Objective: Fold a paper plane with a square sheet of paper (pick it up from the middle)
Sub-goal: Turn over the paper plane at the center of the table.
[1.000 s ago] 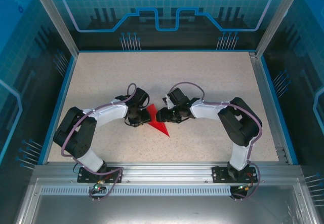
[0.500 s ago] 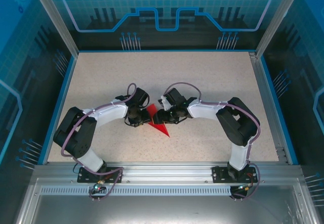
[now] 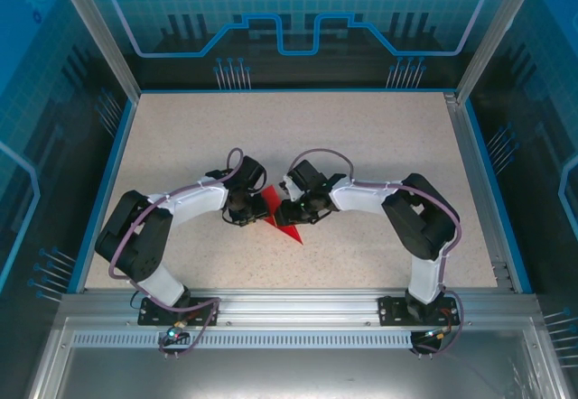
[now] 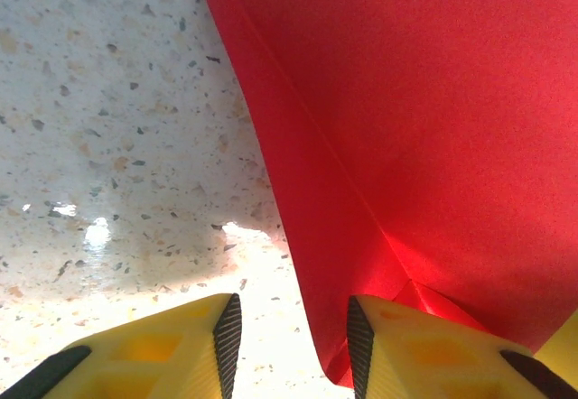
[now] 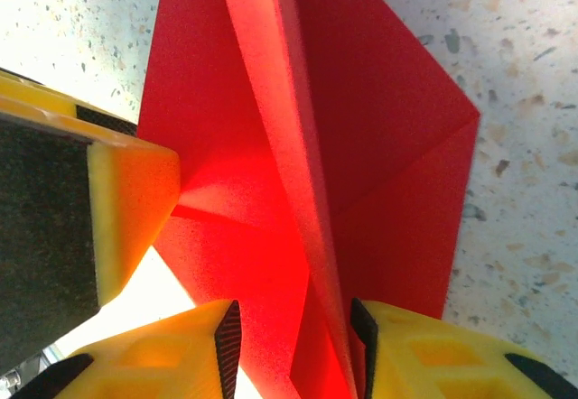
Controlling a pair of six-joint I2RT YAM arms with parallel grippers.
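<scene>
Thin bright-red creased paper sheet (image 3: 287, 233) lies mid-surface (image 3: 379, 146), between both arms. My left tool (image 4: 287, 327) is spread, paper corner just inside one pad. My right tool (image 5: 293, 327) is spread astride the raised centre crease. Likely light, floppy, easily torn: pinch that crease gently.

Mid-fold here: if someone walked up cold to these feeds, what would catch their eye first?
The bright red sheet of paper, creased to a point, lies in the middle of the speckled table. The left tool has one yellow finger on its edge. Facing it, the right tool straddles a raised fold.
</scene>
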